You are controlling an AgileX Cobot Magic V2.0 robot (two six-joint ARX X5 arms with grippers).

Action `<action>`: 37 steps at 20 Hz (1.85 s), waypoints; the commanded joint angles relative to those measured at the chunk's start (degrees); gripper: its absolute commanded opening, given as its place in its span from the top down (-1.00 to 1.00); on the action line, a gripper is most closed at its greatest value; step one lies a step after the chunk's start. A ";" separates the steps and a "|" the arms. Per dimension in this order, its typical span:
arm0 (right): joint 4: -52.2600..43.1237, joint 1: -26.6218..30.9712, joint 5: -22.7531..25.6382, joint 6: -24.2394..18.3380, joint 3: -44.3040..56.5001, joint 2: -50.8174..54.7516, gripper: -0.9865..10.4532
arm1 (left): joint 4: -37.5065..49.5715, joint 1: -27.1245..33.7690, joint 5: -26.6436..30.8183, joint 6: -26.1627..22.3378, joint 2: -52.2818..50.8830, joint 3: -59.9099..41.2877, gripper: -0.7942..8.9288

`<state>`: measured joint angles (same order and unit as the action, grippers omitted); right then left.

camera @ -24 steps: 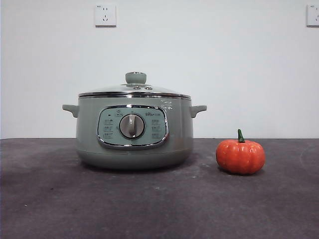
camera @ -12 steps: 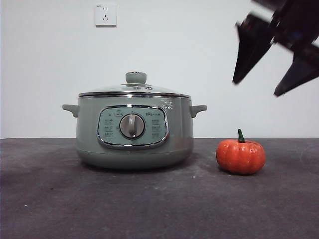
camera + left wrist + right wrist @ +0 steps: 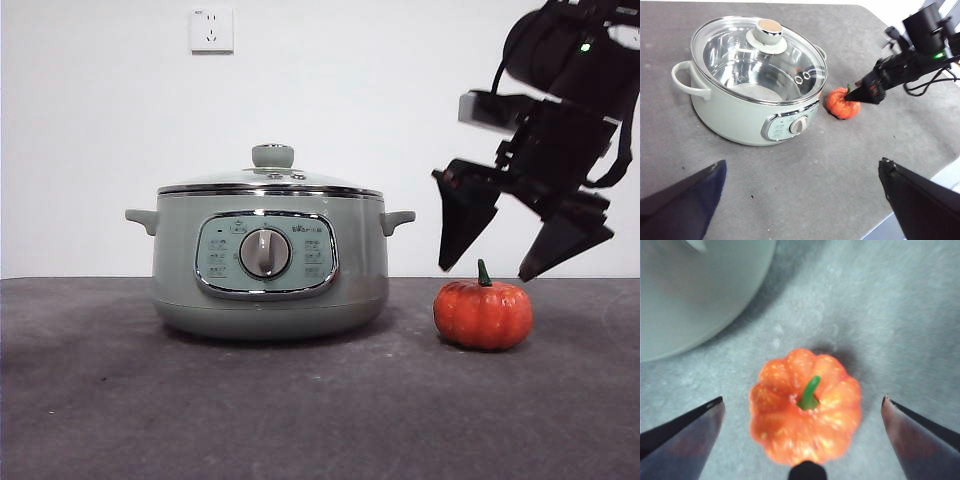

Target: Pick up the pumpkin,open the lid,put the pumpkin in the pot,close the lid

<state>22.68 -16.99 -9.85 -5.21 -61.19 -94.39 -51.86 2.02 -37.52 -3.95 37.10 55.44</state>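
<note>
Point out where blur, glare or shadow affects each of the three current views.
Front view: sharp and evenly lit; the large sage-green electric pot casts a soft shadow on the dark tabletop. Left wrist view: reflections glare on the clear glass lid. Right wrist view: soft focus throughout, the small glossy orange pumpkin blurred between the open right gripper jaws.

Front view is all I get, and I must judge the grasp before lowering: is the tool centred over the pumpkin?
Observer: Yes. In the right wrist view the pumpkin lies midway between the right tool's open jaws, with bare table on both sides.
Operator: Is anything inside the pot?
Observer: The left wrist view looks through the glass lid into the pot: a bare steel bowl, nothing in it.
Operator: Where is the other arm?
Observer: The left tool hangs open, off the pot's dial side, touching nothing.
</note>
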 commanded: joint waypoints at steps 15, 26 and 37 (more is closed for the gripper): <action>-2.12 -2.54 5.29 0.76 -0.09 -7.19 0.84 | 0.42 -0.20 0.02 -0.59 -0.15 0.11 -0.72; 4.46 -2.54 5.35 2.38 -0.09 17.84 0.85 | 18.23 -6.78 3.80 2.49 12.09 0.15 -0.71; 15.80 -2.58 1.03 2.82 -0.09 35.10 0.85 | 32.98 -19.12 15.08 2.05 44.22 18.51 -0.71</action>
<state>38.70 -19.49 -8.27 -2.79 -61.28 -59.27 -19.18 -16.93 -22.79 -0.97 80.36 73.71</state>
